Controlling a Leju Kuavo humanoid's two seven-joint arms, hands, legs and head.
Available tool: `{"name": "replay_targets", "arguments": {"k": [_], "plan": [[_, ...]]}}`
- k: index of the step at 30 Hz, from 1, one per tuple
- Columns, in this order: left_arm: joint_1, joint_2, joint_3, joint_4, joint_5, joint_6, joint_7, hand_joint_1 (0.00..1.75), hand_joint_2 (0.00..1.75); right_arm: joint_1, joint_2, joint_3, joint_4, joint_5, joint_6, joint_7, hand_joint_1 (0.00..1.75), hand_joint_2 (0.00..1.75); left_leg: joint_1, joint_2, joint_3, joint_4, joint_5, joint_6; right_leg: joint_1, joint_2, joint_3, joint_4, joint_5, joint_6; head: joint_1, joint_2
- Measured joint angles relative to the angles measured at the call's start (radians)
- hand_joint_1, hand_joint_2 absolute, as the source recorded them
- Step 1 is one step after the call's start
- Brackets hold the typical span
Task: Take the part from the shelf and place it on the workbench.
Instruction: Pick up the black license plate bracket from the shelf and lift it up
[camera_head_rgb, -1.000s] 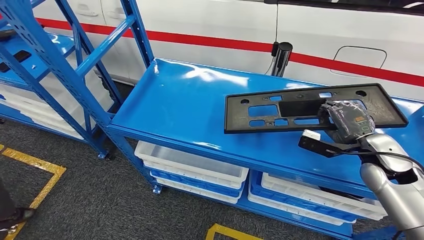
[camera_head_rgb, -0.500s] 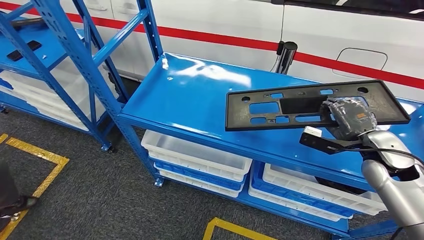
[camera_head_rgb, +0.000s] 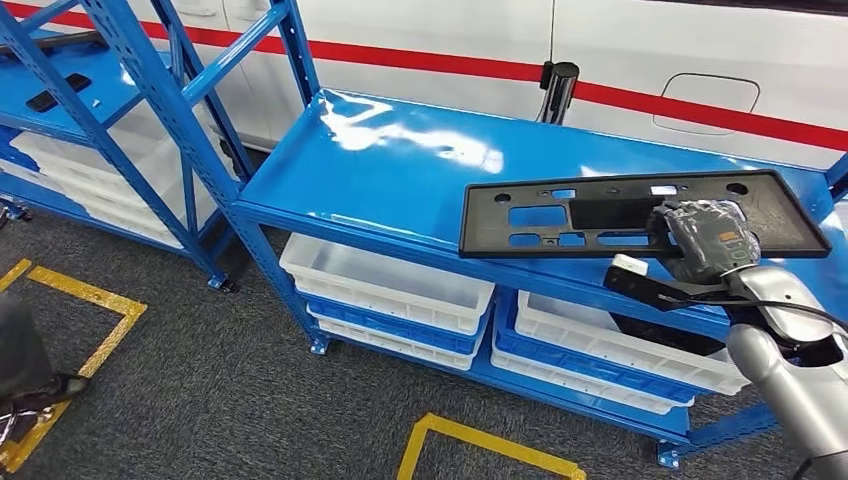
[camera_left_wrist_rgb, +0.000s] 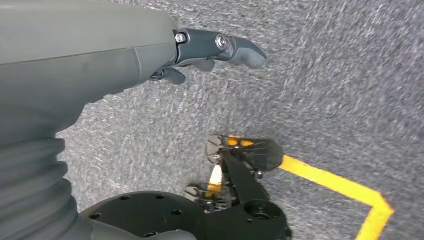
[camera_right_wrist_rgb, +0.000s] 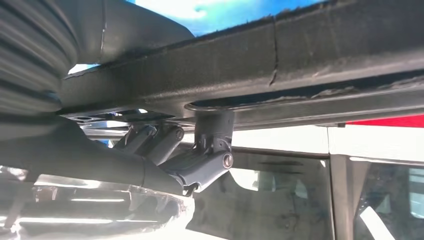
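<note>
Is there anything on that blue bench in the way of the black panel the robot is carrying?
Nothing visible. The right hand holds the black panel just above the blue workbench, and the glossy top beneath and beside the panel is bare. The white bins sit on the level below, out of the way.

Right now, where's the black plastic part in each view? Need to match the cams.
Head view: the black plastic part lies long and flat over the blue workbench, right of centre, held by the right hand near its right end.
Left wrist view: not in it; grey carpet under the left hand.
Right wrist view: the part's dark edge runs across the picture, fingers against it.
Shared landmark: the right hand on the part.
</note>
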Motion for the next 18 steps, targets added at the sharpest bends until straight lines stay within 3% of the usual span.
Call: {"name": "replay_targets", "arguments": {"k": [2, 3, 4, 5, 6, 7, 9, 11, 13, 15, 16, 18], "plan": [[0.0, 0.0, 0.0, 0.0, -0.003, 0.0, 0.001, 0.0, 1.75, -0.017, 0.016, 0.001, 0.007, 0.014, -0.006, 0.006, 1.75, 1.75, 0.005, -0.003, -0.048, 0.106, -0.089, -0.016, 0.003, 0.0, -0.029, 0.002, 0.02, -0.036, -0.004, 0.0], [-0.001, -0.001, 0.0, 0.0, -0.004, 0.0, 0.002, 0.0, 1.75, -0.023, 0.024, 0.001, 0.01, 0.019, -0.011, 0.009, 1.75, 1.75, 0.007, -0.003, -0.065, 0.174, -0.135, -0.021, 0.006, 0.0, -0.041, 0.002, 0.03, -0.044, -0.005, 0.0], [-0.001, -0.001, 0.0, 0.0, -0.004, 0.0, 0.002, 0.0, 1.75, -0.027, 0.031, 0.001, 0.012, 0.024, -0.016, 0.012, 1.75, 1.75, 0.009, -0.003, -0.076, 0.233, -0.164, -0.022, 0.009, 0.0, -0.053, 0.003, 0.039, -0.049, -0.006, 0.0], [-0.001, -0.001, 0.0, 0.0, -0.004, 0.0, 0.003, 0.0, 1.75, -0.029, 0.037, 0.001, 0.014, 0.028, -0.02, 0.015, 1.75, 1.75, 0.01, -0.003, -0.074, 0.268, -0.17, -0.022, 0.013, -0.001, -0.063, 0.003, 0.048, -0.05, -0.006, 0.0], [-0.001, -0.001, 0.0, 0.0, -0.004, 0.0, 0.003, 0.0, 1.75, -0.029, 0.042, 0.001, 0.016, 0.03, -0.022, 0.016, 1.75, 1.75, 0.011, -0.003, -0.056, 0.269, -0.157, -0.018, 0.016, -0.001, -0.073, 0.003, 0.056, -0.051, -0.006, 0.0], [-0.002, -0.001, 0.0, 0.0, -0.004, 0.0, 0.003, 0.0, 1.75, -0.03, 0.047, 0.001, 0.018, 0.032, -0.022, 0.017, 1.75, 1.75, 0.011, -0.003, -0.019, 0.235, -0.135, -0.012, 0.02, -0.001, -0.084, 0.003, 0.065, -0.051, -0.006, 0.0], [-0.005, 0.0, 0.0, 0.0, -0.004, 0.0, 0.003, 0.0, 1.75, -0.033, 0.053, 0.0, 0.02, 0.035, -0.025, 0.017, 1.75, 1.75, 0.006, -0.006, 0.091, 0.097, -0.111, 0.007, 0.026, -0.001, -0.099, 0.003, 0.083, -0.047, -0.006, 0.0], [-0.01, 0.001, 0.001, -0.001, -0.004, 0.001, 0.004, 0.0, 1.75, -0.037, 0.057, -0.002, 0.02, 0.039, -0.03, 0.018, 1.75, 1.75, -0.002, -0.008, 0.162, -0.005, -0.119, 0.019, 0.027, -0.003, -0.104, -0.001, 0.099, -0.037, -0.006, 0.0], [-0.012, 0.001, 0.002, -0.001, -0.004, 0.002, 0.006, 0.0, 1.75, -0.042, 0.063, -0.003, 0.021, 0.041, -0.035, 0.019, 1.75, 1.75, -0.01, -0.007, 0.165, -0.032, -0.111, 0.026, 0.024, -0.006, -0.105, -0.013, 0.12, -0.02, -0.006, 0.0], [-0.013, 0.0, 0.005, -0.001, -0.003, 0.005, 0.009, 0.0, 1.75, -0.045, 0.069, -0.002, 0.024, 0.043, -0.035, 0.019, 1.75, 1.75, -0.009, -0.003, 0.154, -0.054, -0.077, 0.037, 0.026, -0.006, -0.116, -0.007, 0.109, -0.016, -0.006, 0.0], [-0.014, -0.001, 0.005, -0.001, -0.003, 0.006, 0.009, 0.0, 1.75, -0.046, 0.071, -0.002, 0.026, 0.045, -0.035, 0.018, 1.75, 1.75, -0.007, 0.0, 0.145, -0.064, -0.058, 0.042, 0.029, -0.005, -0.129, 0.018, 0.079, -0.02, -0.004, 0.0], [-0.014, -0.002, 0.006, -0.001, -0.002, 0.007, 0.01, 0.0, 1.75, -0.049, 0.075, -0.001, 0.031, 0.046, -0.035, 0.018, 1.75, 1.75, -0.006, 0.001, 0.116, -0.07, -0.027, 0.049, 0.029, -0.003, -0.164, 0.129, -0.012, -0.034, -0.001, 0.0]]}}
